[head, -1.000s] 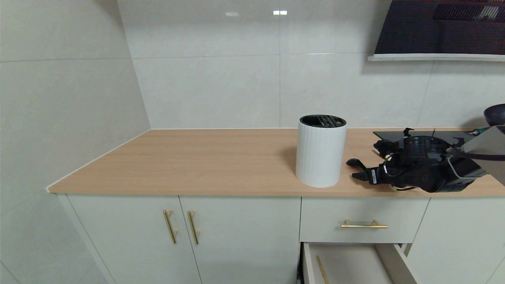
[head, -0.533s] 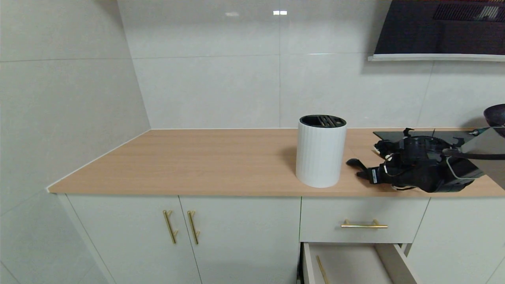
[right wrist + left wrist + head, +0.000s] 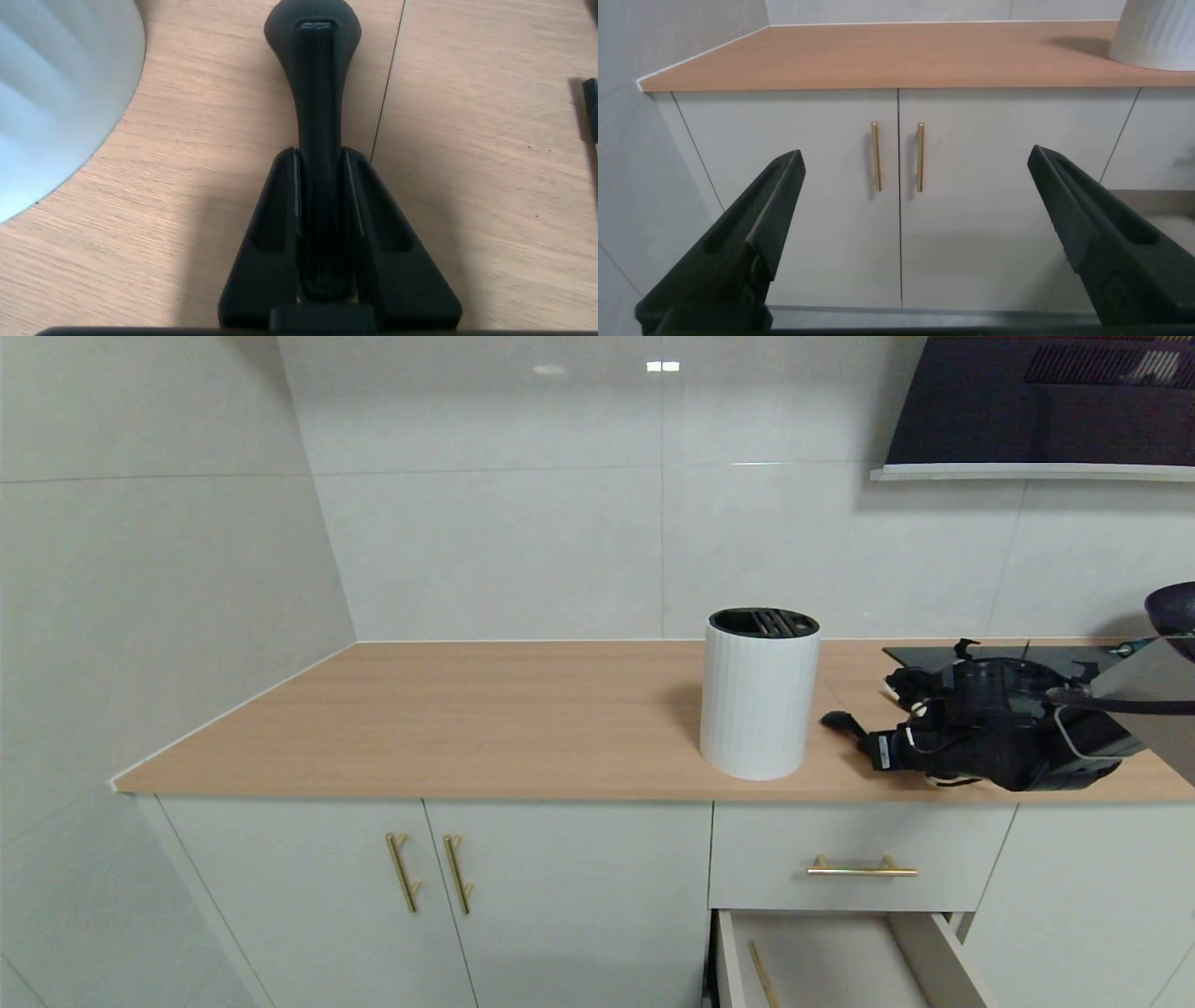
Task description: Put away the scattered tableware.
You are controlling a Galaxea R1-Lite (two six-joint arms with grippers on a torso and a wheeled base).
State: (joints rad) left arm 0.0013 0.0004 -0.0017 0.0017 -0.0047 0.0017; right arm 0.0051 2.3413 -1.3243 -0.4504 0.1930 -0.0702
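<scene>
Tableware: one white ribbed cylindrical holder (image 3: 760, 695), one black utensil handle (image 3: 313, 56) (just beside it) pinched by the low right gripper (image 3: 320, 187); left gripper (image 3: 915, 163) spread.

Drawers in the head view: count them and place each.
2. A shut drawer sits just under the countertop, right of the cabinet doors; an open drawer is directly below it. Others may lie out of frame.

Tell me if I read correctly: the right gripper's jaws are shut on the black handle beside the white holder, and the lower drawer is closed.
Not quite. The lower drawer is pulled open, not closed, as the head view shows. The rest holds: the right gripper has its jaws shut on the black handle beside the white holder.
</scene>
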